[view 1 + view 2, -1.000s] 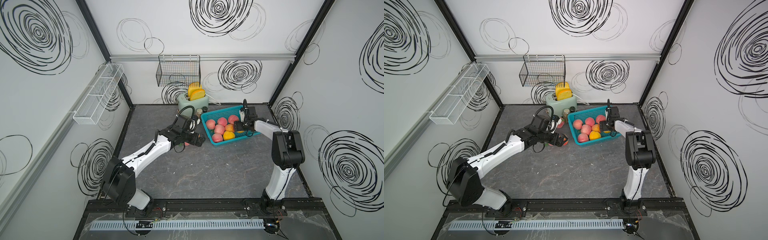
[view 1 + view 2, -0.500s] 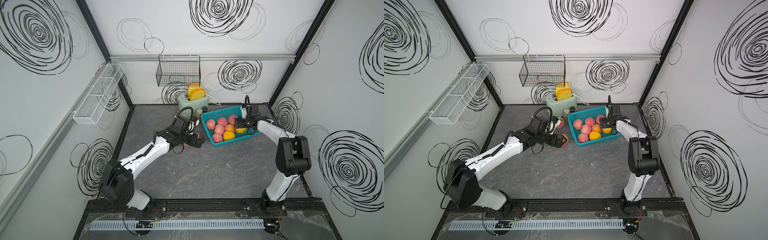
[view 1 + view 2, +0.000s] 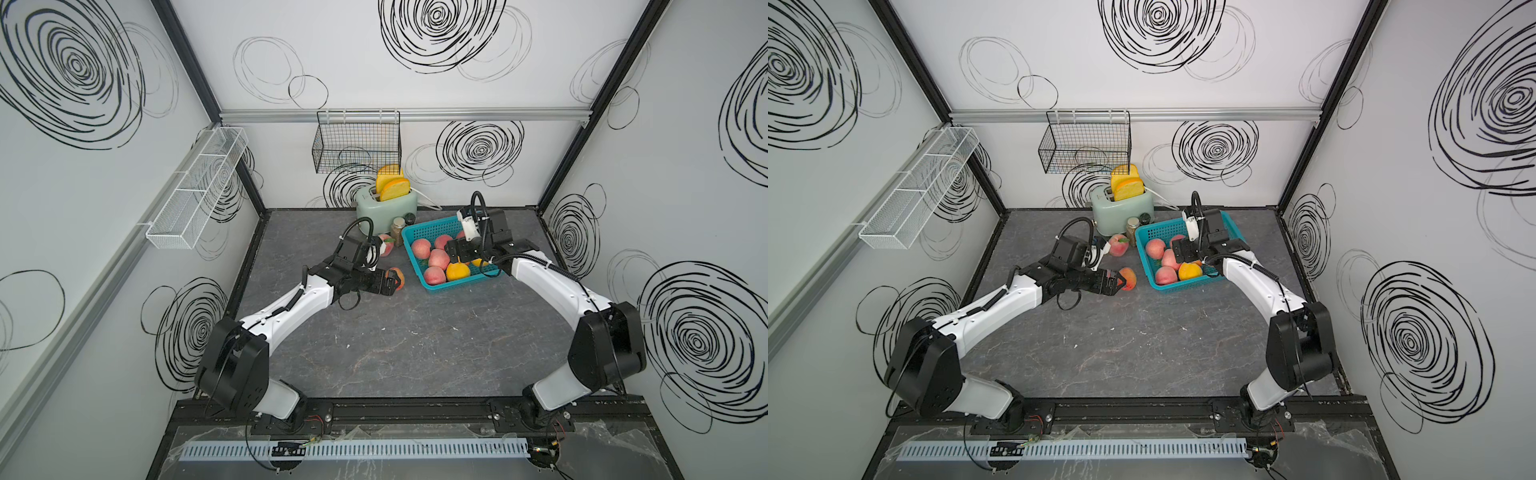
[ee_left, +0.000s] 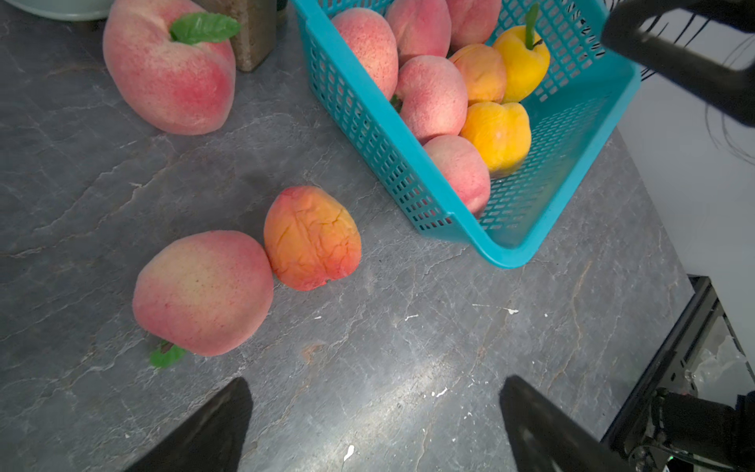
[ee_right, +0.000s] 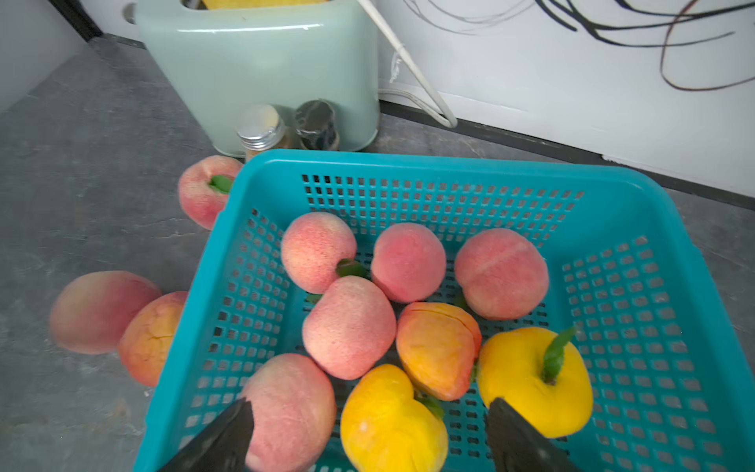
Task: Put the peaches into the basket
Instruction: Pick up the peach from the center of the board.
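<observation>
The teal basket (image 3: 455,286) (image 5: 408,161) holds several peaches, pink and yellow-orange. My right gripper (image 5: 369,408) (image 3: 459,253) hangs open over them, with a yellow peach (image 5: 392,417) lying loose below the gap and a pink one (image 5: 290,408) beside one finger. Three peaches lie on the table outside the basket: a pink one with a leaf (image 4: 169,73) (image 3: 386,245) by the jar, an orange-red one (image 4: 312,239) (image 3: 1128,277), and a pink one (image 4: 204,292) touching it. My left gripper (image 4: 371,392) (image 3: 1119,284) is open and empty, low over the table just short of that pair.
A mint toaster (image 3: 386,203) with bread slices stands at the back, with two small jars (image 5: 261,126) between it and the basket. A black wire basket (image 3: 357,145) hangs on the back wall. A white mesh rack (image 3: 195,191) runs along the left wall.
My right gripper's jaws have widened and it has shifted slightly left over the basket; the yellow peach it carried now lies among the others. The left arm has barely moved.
</observation>
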